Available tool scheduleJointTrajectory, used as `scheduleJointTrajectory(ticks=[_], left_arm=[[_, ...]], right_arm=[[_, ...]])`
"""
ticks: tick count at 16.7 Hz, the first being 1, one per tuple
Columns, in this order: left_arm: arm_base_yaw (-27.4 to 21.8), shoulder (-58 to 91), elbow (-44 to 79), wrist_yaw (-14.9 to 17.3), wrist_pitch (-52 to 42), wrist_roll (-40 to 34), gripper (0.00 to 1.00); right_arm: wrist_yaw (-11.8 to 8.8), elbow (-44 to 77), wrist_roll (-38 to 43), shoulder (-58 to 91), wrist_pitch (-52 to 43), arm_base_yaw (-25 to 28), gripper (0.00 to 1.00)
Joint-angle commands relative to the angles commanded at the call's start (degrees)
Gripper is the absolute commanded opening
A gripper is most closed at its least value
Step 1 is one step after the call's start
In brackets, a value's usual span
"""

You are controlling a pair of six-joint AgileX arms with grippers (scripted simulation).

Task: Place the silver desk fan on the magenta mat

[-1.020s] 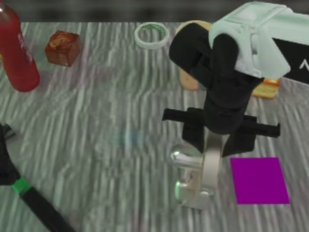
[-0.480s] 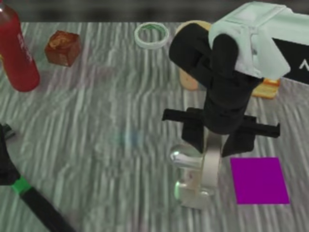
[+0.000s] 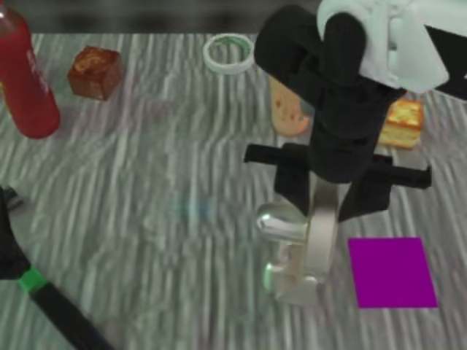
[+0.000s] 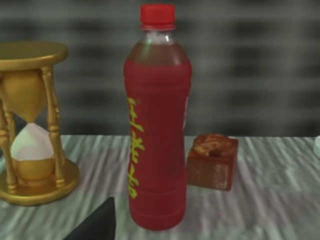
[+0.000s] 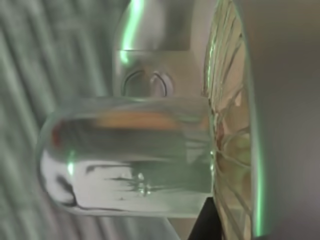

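Grey streaked tabletop point(image 3: 146, 219). Silver desk fan point(image 3: 295, 251) sits just left of the magenta mat point(image 3: 392, 271), apart from it: shiny mirror-like metal, thin disc head edge-on, rounded motor bulge, small base. Right gripper point(image 3: 321, 219) is directly over the fan, fingers pinching the disc. Left arm parked far left of the mat.

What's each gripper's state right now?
Left gripper: partly in view; arm parked at the table's left edge.
Right gripper: above the silver desk fan, holding it.
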Motion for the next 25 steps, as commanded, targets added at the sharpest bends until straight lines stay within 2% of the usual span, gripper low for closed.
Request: scheduleJointTrajectory(ticks=[3,8,11,14,22,25], left_arm=[[0.0,0.0,0.0,0.0,0.0,0.0,1.00],[0.0,0.0,0.0,0.0,0.0,0.0,1.00],[0.0,0.0,0.0,0.0,0.0,0.0,1.00],[0.0,0.0,0.0,0.0,0.0,0.0,1.00],[0.0,0.0,0.0,0.0,0.0,0.0,1.00],[0.0,0.0,0.0,0.0,0.0,0.0,1.00]], right_arm=[[0.0,3.5,-0.2,-0.3,-3.7,0.2,0.00],[0.0,3.5,0.0,-0.2,-3.7,-0.1,0.00],[0.0,2.4,3.8,-1.1,-3.8,-0.8,0.00],[0.0,0.0,13.2,-3.2,-3.9,-2.6,0.00],[0.2,-10.6,50.5,-12.9,-3.2,-9.4,0.00],[0.2,-14.2,60.2,-16.3,-2.6,-11.6,0.00]])
